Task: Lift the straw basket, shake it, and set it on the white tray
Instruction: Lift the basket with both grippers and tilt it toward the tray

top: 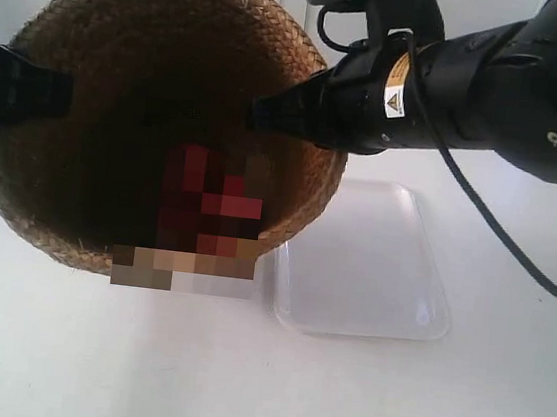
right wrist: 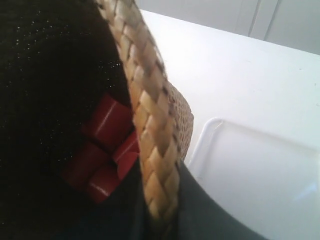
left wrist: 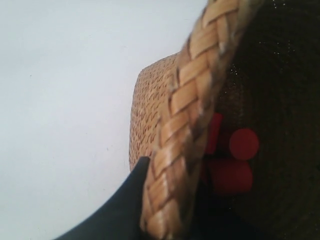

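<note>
- The right end effector [top: 267,117] comes in from the upper right of the exterior view on a thick black arm held almost level. The tray beside it in the right wrist view marks it as the right arm.
- Its fingers pinch the braided rim of the straw basket [top: 158,119]. In the right wrist view one dark finger [right wrist: 200,212] lies against the outside of the braid, and the inner one is lost in the dark interior.
- The left end effector [top: 55,93] enters at the left edge of the exterior view, level with the other, and pinches the opposite side of the rim. In the left wrist view its outer finger [left wrist: 125,200] presses on the braid.
- The basket fills the upper left of the exterior view with its mouth turned toward the camera. I cannot tell whether its base touches the tabletop [top: 89,368].
- Red cylinders [left wrist: 235,160] lie together deep inside the basket. They are partly blurred in the exterior view.
- A black cable [top: 497,233] trails from the right arm to the right edge, crossing in front of the tabletop.
- The white tray [top: 372,270] lies flat at lower right of centre. The basket's rim overlaps its left corner in the picture, and nothing rests on the part that shows.
- A pale wall [top: 482,10] runs along the top.
</note>
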